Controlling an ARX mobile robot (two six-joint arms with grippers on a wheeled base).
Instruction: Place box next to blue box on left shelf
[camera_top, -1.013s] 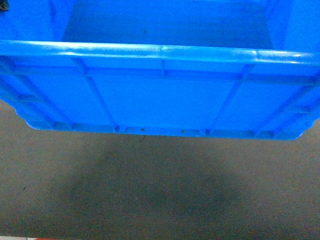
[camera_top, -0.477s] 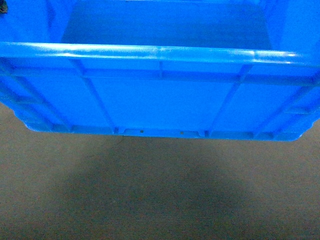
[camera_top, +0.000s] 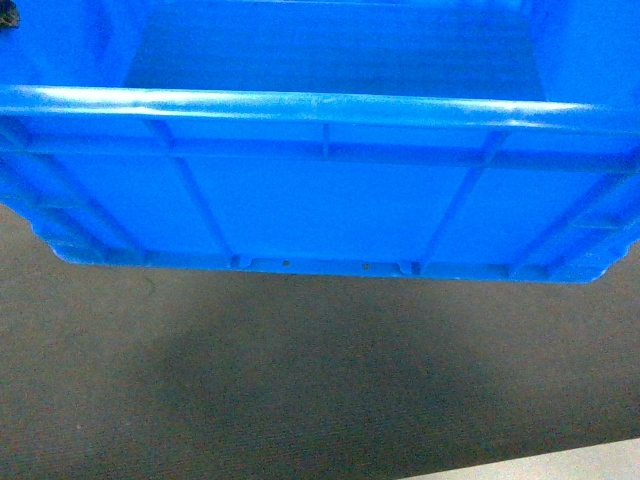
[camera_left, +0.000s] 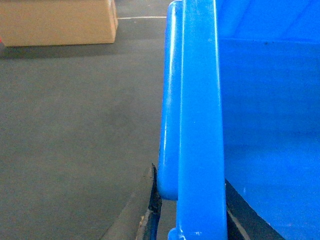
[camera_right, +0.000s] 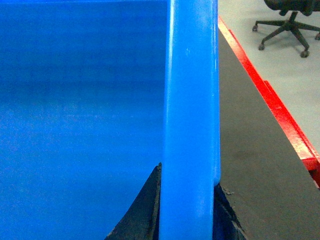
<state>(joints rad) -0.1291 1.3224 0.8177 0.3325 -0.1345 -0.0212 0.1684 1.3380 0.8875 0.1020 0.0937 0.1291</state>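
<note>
Head view, crate: the large bright-blue open-topped plastic crate (camera_top: 320, 190) fills the upper part of the picture. Its long side wall faces the camera and its long axis runs left to right. Its underside hangs clear above the dark grey carpet floor (camera_top: 300, 380).
Head view, shelf: the left shelf and the other blue box are not in view, so I cannot tell which way they lie from the crate.
Left wrist view, claw: the left claw (camera_left: 187, 210) sits at the thick rolled rim (camera_left: 197, 100) of the crate's left end. One dark finger is outside the wall and one inside, closed on the rim.
Left wrist view, surroundings: a tan cardboard box (camera_left: 57, 22) stands far off on the floor.
Right wrist view, claw: the right claw (camera_right: 187, 210) holds the opposite end rim the same way, one dark finger on each side.
Right wrist view, surroundings: a red floor stripe (camera_right: 272, 105) and a black office chair (camera_right: 290, 22) lie beyond.
Judgement: both arms are equally engaged, one at each short end, so the crate must travel crosswise, kept level.
</note>
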